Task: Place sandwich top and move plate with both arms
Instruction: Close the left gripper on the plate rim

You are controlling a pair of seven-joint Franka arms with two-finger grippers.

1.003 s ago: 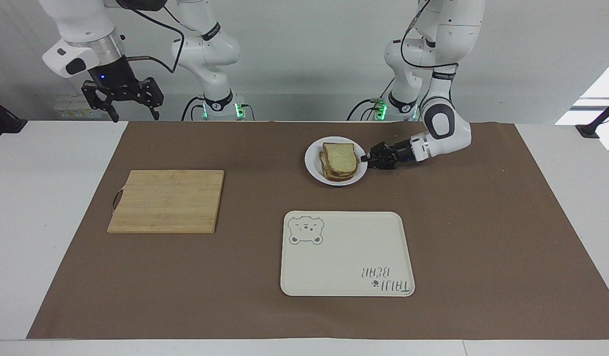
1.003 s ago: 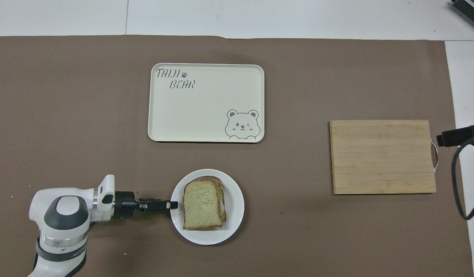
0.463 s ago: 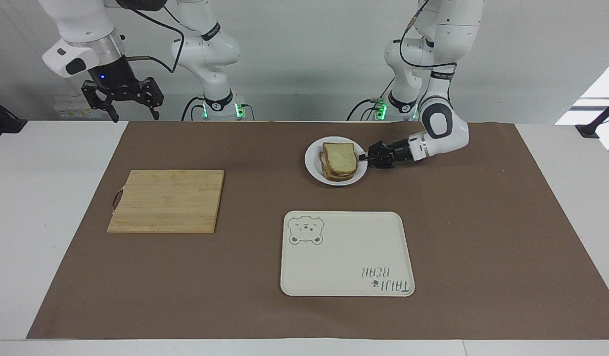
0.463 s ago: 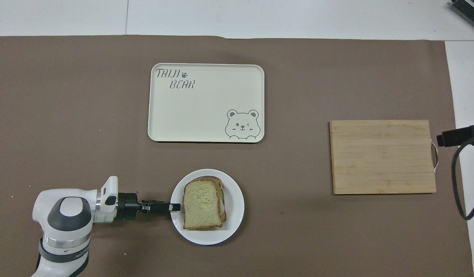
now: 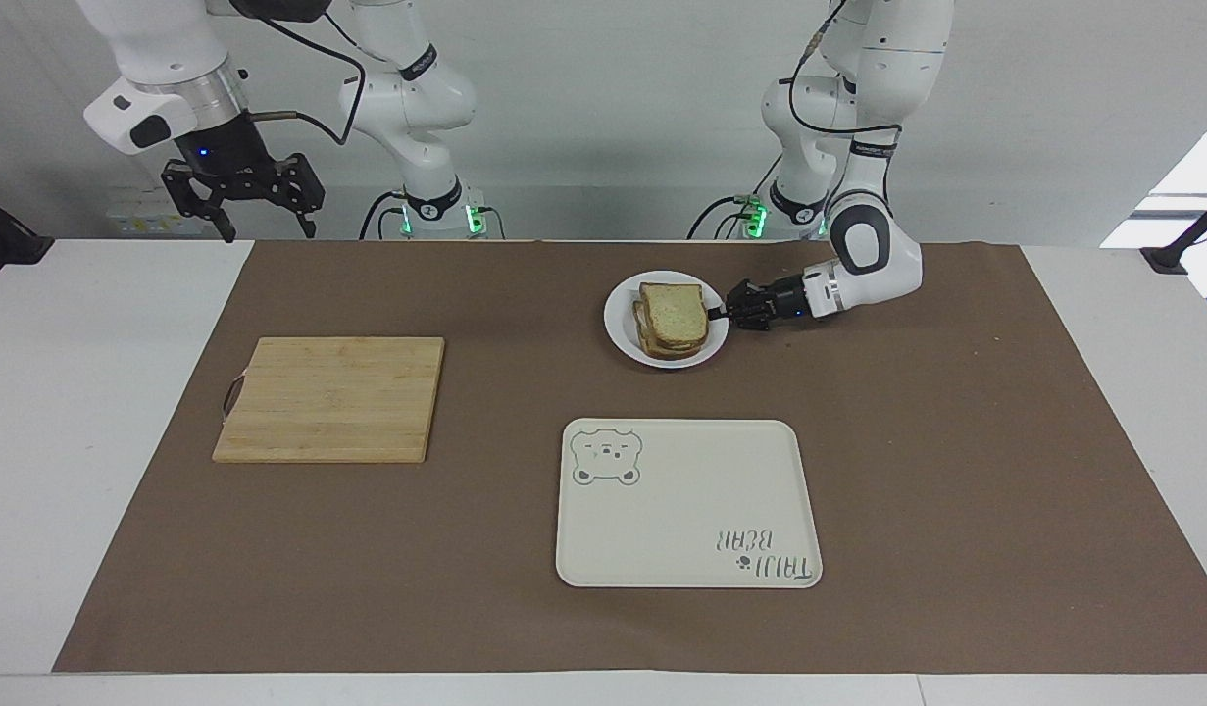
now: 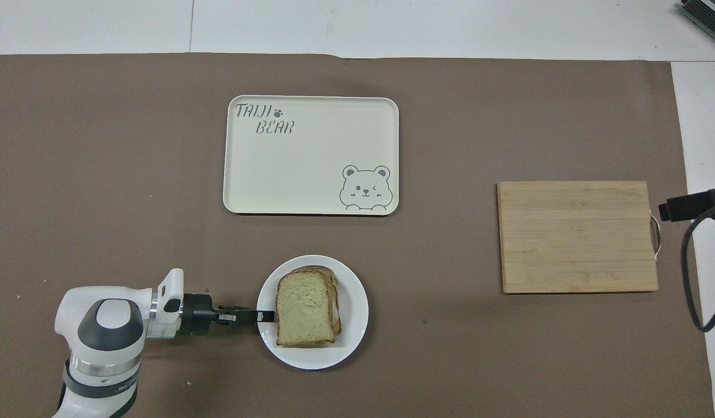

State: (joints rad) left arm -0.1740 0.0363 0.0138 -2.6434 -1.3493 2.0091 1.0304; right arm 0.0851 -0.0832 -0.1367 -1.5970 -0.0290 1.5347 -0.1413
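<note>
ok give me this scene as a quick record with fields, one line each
sandwich top: lying on the stack on the plate
plate: on the brown mat, nearer to the robots than the tray
left hand: low at the plate's rim, shut on the plate
right hand: raised, open, holds nothing, waits
tray: cream, bear drawing, nothing on it
cutting board: wooden, toward the right arm's end, nothing on it
</note>
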